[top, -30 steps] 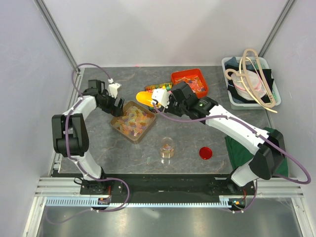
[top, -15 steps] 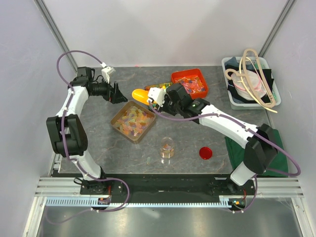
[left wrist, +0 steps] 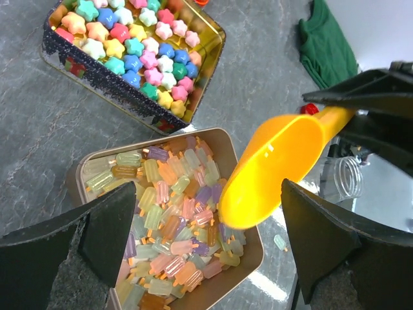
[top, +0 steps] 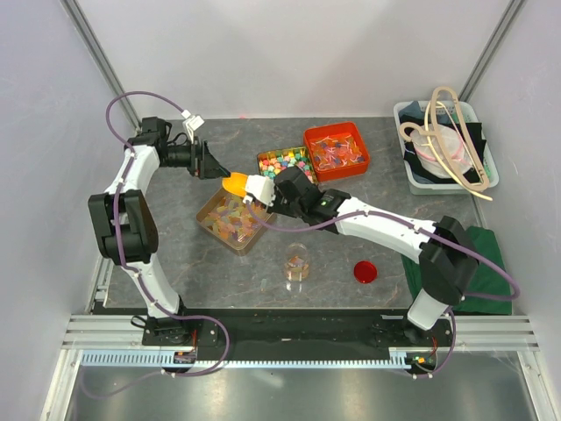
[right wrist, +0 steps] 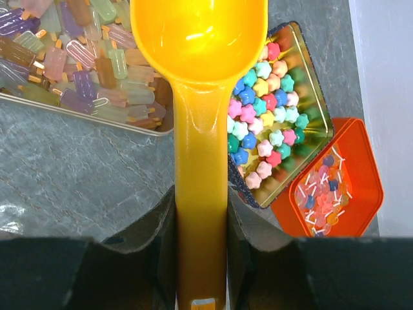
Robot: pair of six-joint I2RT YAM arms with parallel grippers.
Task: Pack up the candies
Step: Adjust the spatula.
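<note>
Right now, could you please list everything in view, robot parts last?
Translucent pastel popsicle-shaped candies: many; orange, yellow, pink, green, purple; in the beige rectangular tin.
Beige rectangular tin: one; table centre-left.
Star-shaped candies: many; multicoloured; in the dark patterned tin.
Dark patterned tin: one; behind-right of the beige tin.
Red-orange and blue candies: many; in the orange plastic box at the back.
Yellow-orange plastic scoop: one; empty, above the beige tin.
Clear jar: one; near centre, a few candies inside.
Red round lid: one; right of the jar.
Green cloth: one; right side.
Grey bin: one; back right, holding beige tubing.
Left gripper: open, beside the scoop.
Right gripper: shut on the scoop handle.
</note>
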